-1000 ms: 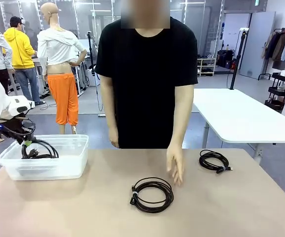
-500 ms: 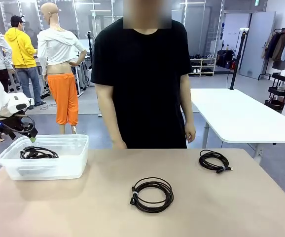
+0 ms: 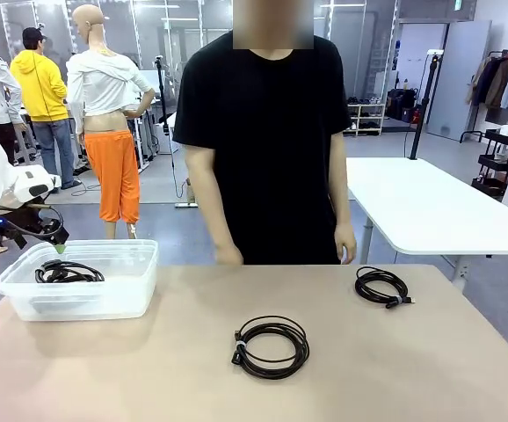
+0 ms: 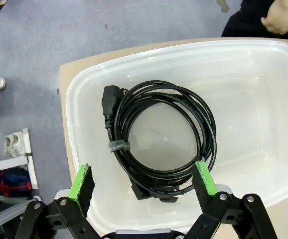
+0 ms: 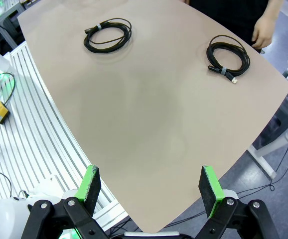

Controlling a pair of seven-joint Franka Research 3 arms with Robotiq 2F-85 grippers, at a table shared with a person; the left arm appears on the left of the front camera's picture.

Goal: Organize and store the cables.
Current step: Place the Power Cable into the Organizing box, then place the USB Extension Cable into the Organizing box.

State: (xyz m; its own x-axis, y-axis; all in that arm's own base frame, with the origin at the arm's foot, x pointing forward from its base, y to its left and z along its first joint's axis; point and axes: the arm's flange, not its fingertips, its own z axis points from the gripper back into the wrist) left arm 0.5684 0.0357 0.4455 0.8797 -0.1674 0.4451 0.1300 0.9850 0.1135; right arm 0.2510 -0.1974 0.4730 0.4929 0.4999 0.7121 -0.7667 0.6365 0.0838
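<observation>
One black coiled cable (image 4: 161, 137) lies flat on the floor of the clear plastic bin (image 4: 184, 47), straight under my left gripper (image 4: 143, 175), which hangs open above it and holds nothing. From the front, that gripper (image 3: 54, 239) hovers over the bin's (image 3: 105, 303) far left corner, and the cable (image 3: 68, 272) shows through the wall. A second coil (image 3: 272, 346) rests mid-table and a third coil (image 3: 382, 286) at the far right. My right gripper (image 5: 151, 185) is open, high above the table's near edge, with both loose coils (image 5: 107, 35) (image 5: 228, 55) far ahead of it.
A person in a black T-shirt stands at the far edge, arms down, one hand (image 5: 263, 30) near the table's corner. The tan tabletop (image 3: 412, 369) is bare around the two loose coils. A white table stands behind at the right.
My left gripper opened and rose a little, and the cable dropped flat into the bin. The person drew a hand back from the table and stood upright.
</observation>
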